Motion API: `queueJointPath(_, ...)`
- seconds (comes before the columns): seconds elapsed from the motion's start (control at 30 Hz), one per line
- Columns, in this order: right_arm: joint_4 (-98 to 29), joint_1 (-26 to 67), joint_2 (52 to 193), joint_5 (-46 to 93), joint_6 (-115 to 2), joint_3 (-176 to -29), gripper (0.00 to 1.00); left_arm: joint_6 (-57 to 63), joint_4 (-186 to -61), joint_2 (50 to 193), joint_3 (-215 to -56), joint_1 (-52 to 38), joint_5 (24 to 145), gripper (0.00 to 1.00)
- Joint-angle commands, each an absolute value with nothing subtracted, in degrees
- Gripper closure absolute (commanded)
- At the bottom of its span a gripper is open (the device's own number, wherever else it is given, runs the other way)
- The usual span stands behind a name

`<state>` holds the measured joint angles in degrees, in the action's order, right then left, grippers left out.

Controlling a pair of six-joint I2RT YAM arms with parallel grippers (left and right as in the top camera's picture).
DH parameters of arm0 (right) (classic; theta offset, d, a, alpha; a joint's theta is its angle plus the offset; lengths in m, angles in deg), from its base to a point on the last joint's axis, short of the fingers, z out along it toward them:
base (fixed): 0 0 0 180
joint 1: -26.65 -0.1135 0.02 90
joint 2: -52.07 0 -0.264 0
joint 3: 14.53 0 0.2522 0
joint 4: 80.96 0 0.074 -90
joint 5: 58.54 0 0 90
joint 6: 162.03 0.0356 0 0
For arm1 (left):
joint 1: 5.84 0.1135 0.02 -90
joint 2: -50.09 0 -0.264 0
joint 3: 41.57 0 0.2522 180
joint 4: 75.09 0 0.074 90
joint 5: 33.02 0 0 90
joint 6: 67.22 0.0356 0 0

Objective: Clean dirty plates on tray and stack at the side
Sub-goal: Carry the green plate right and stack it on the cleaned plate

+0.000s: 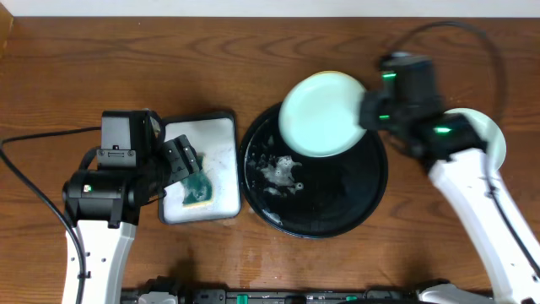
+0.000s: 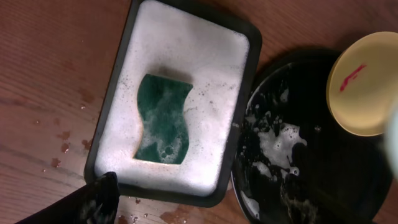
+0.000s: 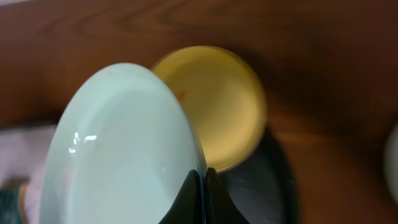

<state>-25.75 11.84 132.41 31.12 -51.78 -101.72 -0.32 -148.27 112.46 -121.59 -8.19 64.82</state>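
Item 1, left gripper [image 1: 186, 167]: black, suds on one finger, hovering over the foam tray; the sponge lies loose beneath it at its 5 o'clock, and the fingers are spread wide. Item 2, tray [image 2: 161, 194]: rectangular, black, rounded corners, filled with dense white foam. Item 3, sponge [image 2: 163, 118]: dark green, wavy-sided, flat in the foam, flecked with bubbles. Item 4, table [image 1: 84, 67]: brown wood grain, water droplets beside the tray. Item 5, black dish [image 1: 337, 203]: large, round, glossy, just beside the tray at its 3 o'clock, with patches of suds [image 1: 283, 169] inside. Item 6, mint plate [image 1: 323, 114]: small, round, shallow, smooth and shiny, raised and tilted over the dish's 12 o'clock rim, its edge at 3 o'clock pinched by the right gripper [image 3: 202, 186], fingers clamped narrow on the rim. Item 7, yellow plate [image 3: 217, 106]: small, round, matte, with a red smear [image 2: 352, 76], lying at the dish's 1 o'clock rim, partly under the mint plate. Item 8, second mint plate [image 1: 494, 135]: on the table at the dish's 3 o'clock, well apart, partly hidden by the right arm.
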Motion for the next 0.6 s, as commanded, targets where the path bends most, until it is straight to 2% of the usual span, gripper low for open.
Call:
queueJointPath(0.0, -21.88, 20.34, 130.88, 27.36, -49.34, -102.44, 0.99, -0.19, -148.38, 112.57, -122.53, -8.00, 65.37, 0.17)
queueJointPath(0.27, -17.36, 45.48, 134.66, 27.64, -49.31, -100.73, 0.99, -0.19, -148.38, 112.57, -122.53, -8.00, 65.37, 0.16)
queueJointPath(0.43, -18.84, 56.78, 139.42, 28.86, -47.52, -100.49, 0.99, -0.19, -148.36, 112.57, -122.53, -8.00, 65.37, 0.17)
queueJointPath(0.57, -21.36, 62.40, 143.71, 26.92, -45.93, -100.49, 0.99, -0.19, -148.38, 112.57, -122.53, -8.00, 65.34, 0.16)
